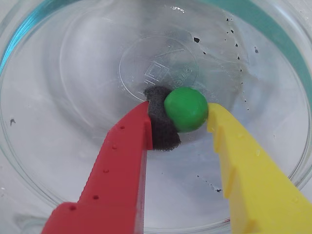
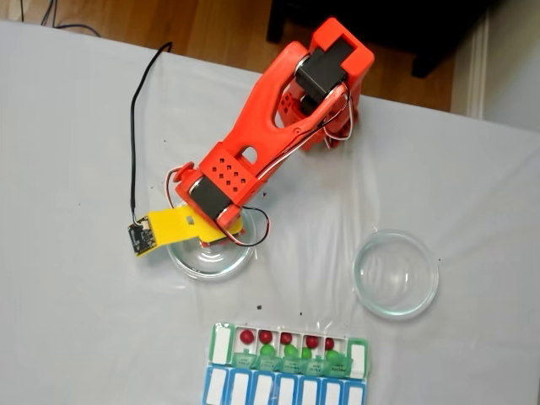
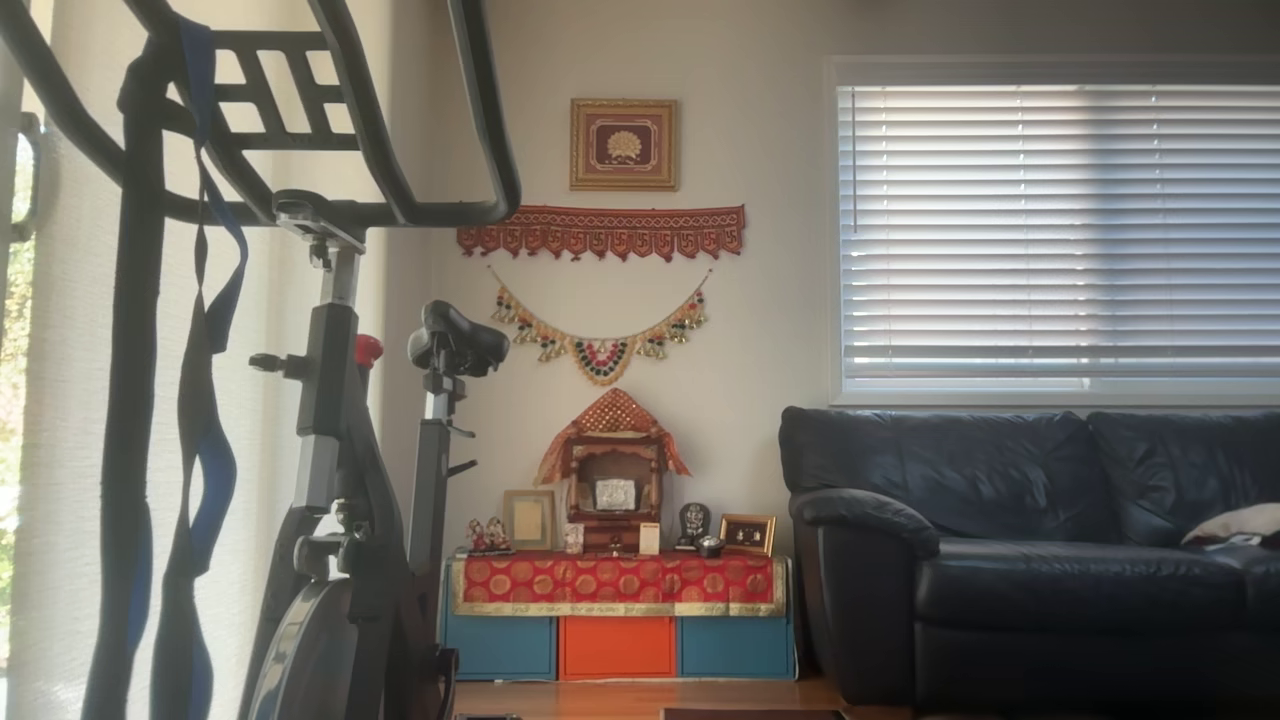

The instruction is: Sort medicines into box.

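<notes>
Pinching 1 green ball (image 1: 186, 109) in my gripper (image 1: 180, 114) at the bottom of the glass dish (image 1: 58, 161), I fear its glossy roundness could squirt it off the foam pad (image 1: 163, 131) before reaching the box (image 2: 287, 348).

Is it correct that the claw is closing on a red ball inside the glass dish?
Not quite: the ball between the claw fingers is green, not red, as the wrist view shows. It is indeed inside the glass dish.
</notes>
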Robot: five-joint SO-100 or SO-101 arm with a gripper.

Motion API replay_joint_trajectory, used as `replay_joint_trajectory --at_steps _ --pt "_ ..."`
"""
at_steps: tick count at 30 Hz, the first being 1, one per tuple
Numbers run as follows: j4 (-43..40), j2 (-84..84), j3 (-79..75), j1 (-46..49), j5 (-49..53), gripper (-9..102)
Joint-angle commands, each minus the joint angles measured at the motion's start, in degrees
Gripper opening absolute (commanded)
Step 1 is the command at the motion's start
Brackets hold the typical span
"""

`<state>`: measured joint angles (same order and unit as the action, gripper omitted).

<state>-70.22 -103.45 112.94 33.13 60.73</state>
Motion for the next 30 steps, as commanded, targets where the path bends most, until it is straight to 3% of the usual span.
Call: replay_joint_trajectory --at_steps 1,9,23,30 --pt "0.3 -4.4 0.0 0.7 0.4 7" --pt "0.3 -4.5 0.0 1.0 1.0 1" --pt "0.9 -5.7 -2.7 1.7 -1.3 1" --pt "-6.3 -7.4 -10.2 0.2 -1.9 1"
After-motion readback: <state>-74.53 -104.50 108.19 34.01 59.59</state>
